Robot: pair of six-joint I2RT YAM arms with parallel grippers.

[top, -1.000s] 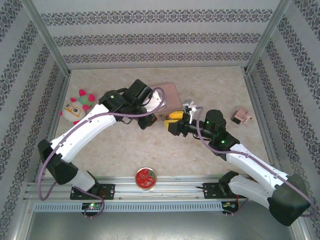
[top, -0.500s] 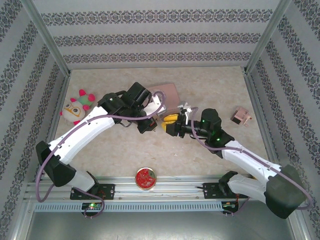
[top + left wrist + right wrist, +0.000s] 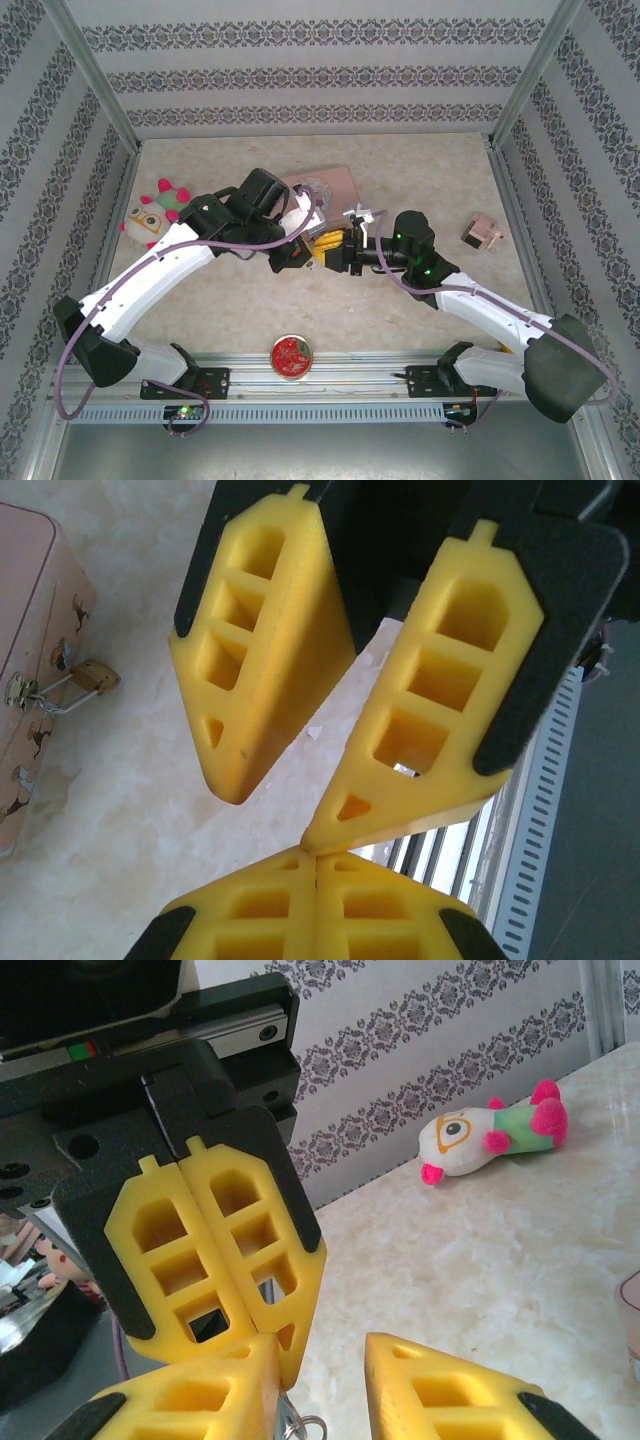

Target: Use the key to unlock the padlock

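Note:
A tiny brass padlock (image 3: 90, 675) hangs on the hasp of the pink tin (image 3: 30, 630), left of both grippers and apart from them. The two grippers meet tip to tip in front of the tin (image 3: 325, 190). My left gripper (image 3: 315, 855) is shut, its fingertips (image 3: 285, 1360) pressed together. A metal key (image 3: 285, 1425) with a small ring sticks out right under those tips. My right gripper (image 3: 320, 1345) stands open, and the key lies against the inner face of its left finger. In the top view the left gripper (image 3: 300, 245) and right gripper (image 3: 328, 250) touch.
A white plush toy (image 3: 150, 215) with pink tufts lies by the left wall. A round red lid (image 3: 292, 357) sits near the front rail. A small pink object (image 3: 484, 235) rests at the right. Patterned walls close in the table.
Both grippers have shifted a little nearer, the right one also to the left, staying tip to tip. More of the pink tin's lid is uncovered behind them.

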